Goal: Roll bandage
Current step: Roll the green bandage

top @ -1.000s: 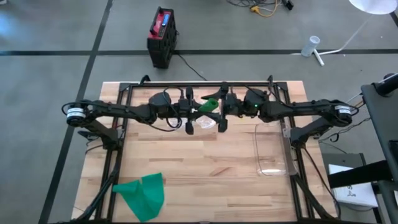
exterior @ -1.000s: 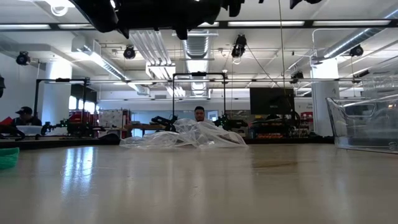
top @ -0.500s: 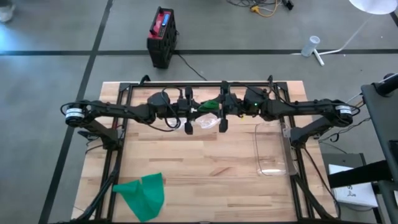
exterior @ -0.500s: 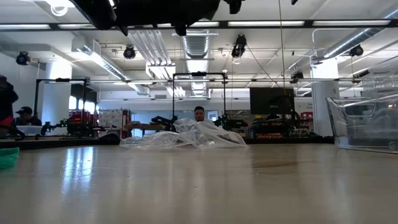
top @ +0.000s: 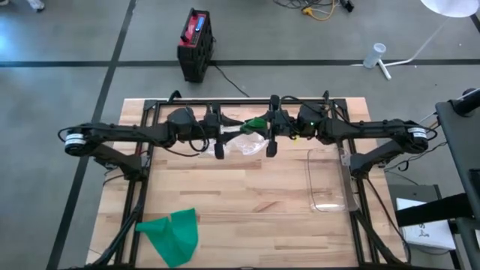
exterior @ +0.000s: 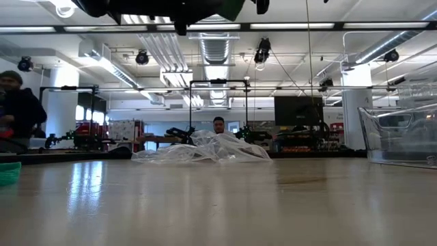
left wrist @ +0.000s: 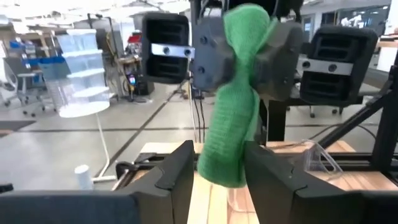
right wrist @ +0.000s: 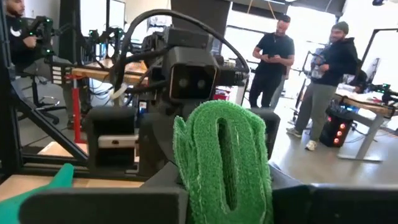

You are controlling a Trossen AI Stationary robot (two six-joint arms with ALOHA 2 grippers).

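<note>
A green bandage roll [top: 255,122] is held high above the far middle of the table, between my two grippers, which point level at each other. My right gripper [top: 264,124] is shut on the roll, which shows end-on as a flattened oval [right wrist: 224,158] in its wrist view. My left gripper [left wrist: 219,177] is open, one finger on each side of the roll's near end [left wrist: 225,158]. A flat piece of green bandage [top: 171,236] lies on the table's near left corner. My right gripper pinches the roll's right end between its two fingers, coming level from the right. The roll sticks out toward my left gripper, lifted well clear of the table. My left gripper's fingers [left wrist: 177,177] flank the roll's other end; whether they touch it I cannot tell.
A crumpled clear plastic bag [top: 249,144] lies on the table under the grippers and shows in the low view [exterior: 205,147]. A clear plastic container [top: 330,180] stands on the table's right side. People stand in the room behind [right wrist: 273,62].
My left gripper has drawn back toward the table's left edge and risen a little. The green roll has stayed at my right gripper, clear of the table.
</note>
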